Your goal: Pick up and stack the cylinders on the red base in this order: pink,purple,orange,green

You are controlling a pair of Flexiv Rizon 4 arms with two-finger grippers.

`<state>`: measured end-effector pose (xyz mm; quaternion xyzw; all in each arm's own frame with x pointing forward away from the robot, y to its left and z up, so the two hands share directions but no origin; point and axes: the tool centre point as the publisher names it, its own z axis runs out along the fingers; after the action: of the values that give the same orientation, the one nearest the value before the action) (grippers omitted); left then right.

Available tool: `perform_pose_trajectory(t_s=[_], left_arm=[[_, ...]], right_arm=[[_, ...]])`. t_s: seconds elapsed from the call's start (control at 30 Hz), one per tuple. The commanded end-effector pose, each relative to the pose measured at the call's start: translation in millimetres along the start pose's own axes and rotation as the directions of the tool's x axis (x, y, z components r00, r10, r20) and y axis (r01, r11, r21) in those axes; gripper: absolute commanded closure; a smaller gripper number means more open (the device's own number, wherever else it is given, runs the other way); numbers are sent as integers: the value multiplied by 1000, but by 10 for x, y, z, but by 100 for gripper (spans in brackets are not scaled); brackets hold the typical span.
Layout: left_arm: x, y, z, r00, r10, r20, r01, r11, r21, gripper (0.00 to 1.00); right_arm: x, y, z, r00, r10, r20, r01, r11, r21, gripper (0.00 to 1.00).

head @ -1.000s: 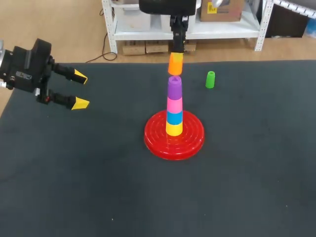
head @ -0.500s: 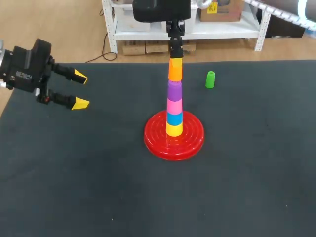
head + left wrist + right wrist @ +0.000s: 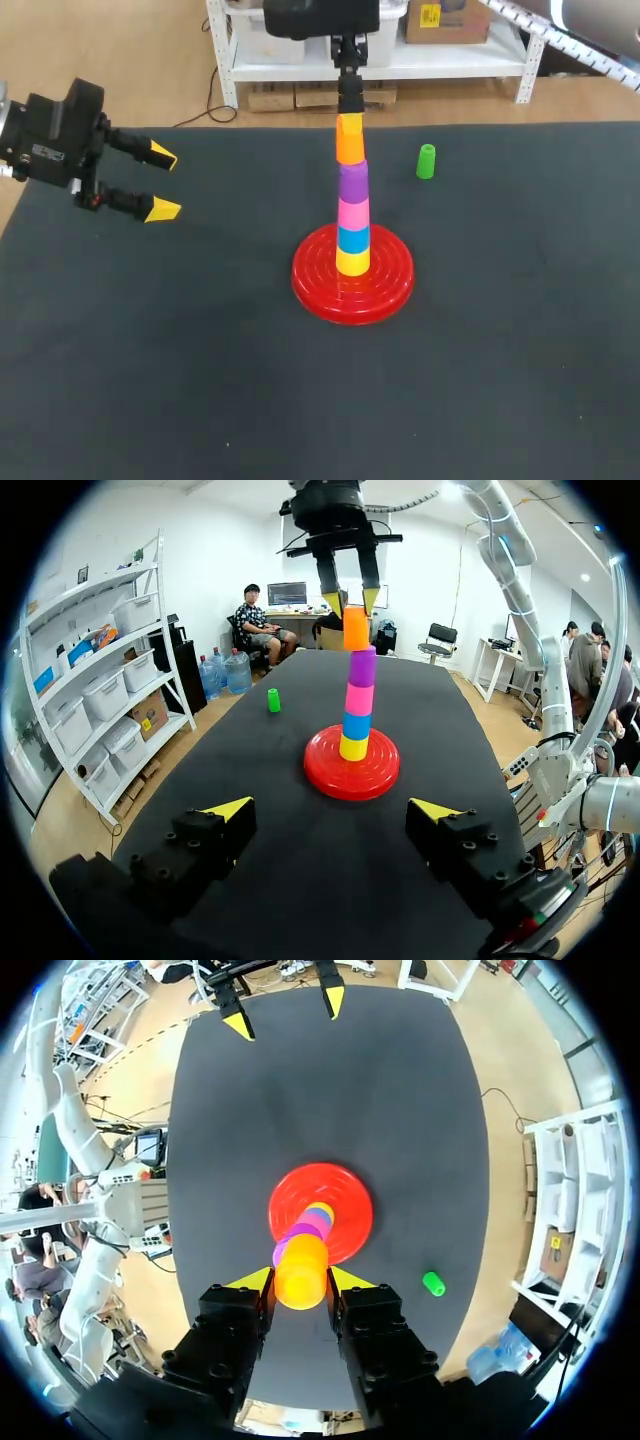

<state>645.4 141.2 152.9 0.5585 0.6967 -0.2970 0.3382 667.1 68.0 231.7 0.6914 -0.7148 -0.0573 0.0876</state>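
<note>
Orange cylinder (image 3: 349, 140) (image 3: 356, 628) (image 3: 301, 1272) is held at the top of the stack, not yet seated on the purple cylinder (image 3: 352, 182) (image 3: 362, 666). Below the purple one come the pink cylinder (image 3: 352, 213) (image 3: 359, 698), a blue cylinder (image 3: 352, 240) (image 3: 356, 726) and a yellow cylinder (image 3: 352, 262) (image 3: 352, 748), which stands in the middle of the red base (image 3: 310, 280) (image 3: 325, 770) (image 3: 355, 1185). The stack is upright. The base lies flat near the middle of the dark worktop (image 3: 200, 380).

The right pincer (image 3: 348, 122) (image 3: 352, 600) (image 3: 301, 1280) hangs straight down over the stack, its two yellow tips clamped on the upper part of the orange cylinder from opposite sides.

The green cylinder (image 3: 426, 161) (image 3: 273, 700) (image 3: 433, 1283) stands upright by itself on the worktop, near the far edge. It lies to the right of the stack in the head view and well apart from the base.

The left pincer (image 3: 162, 182) (image 3: 332, 810) (image 3: 286, 1012) is over the left side of the worktop, well apart from the base. Its fingers are spread wide with nothing between them, and they point toward the stack.
</note>
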Motion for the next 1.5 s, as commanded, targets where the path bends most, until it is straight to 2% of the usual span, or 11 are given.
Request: perform_pose_trajectory(t_s=[0.03, 0.57, 1.5], left_arm=[[11, -7, 1, 1000, 2, 3, -2, 1000, -3, 0], [11, -7, 1, 1000, 2, 3, -2, 1000, -3, 0], [11, -7, 1, 1000, 2, 3, -2, 1000, -3, 0]], right_arm=[[48, 39, 19, 1000, -1, 12, 1, 1000, 4, 100], [79, 125, 4, 1000, -5, 29, 5, 1000, 7, 100], [32, -5, 270, 1000, 16, 17, -15, 999, -39, 100]])
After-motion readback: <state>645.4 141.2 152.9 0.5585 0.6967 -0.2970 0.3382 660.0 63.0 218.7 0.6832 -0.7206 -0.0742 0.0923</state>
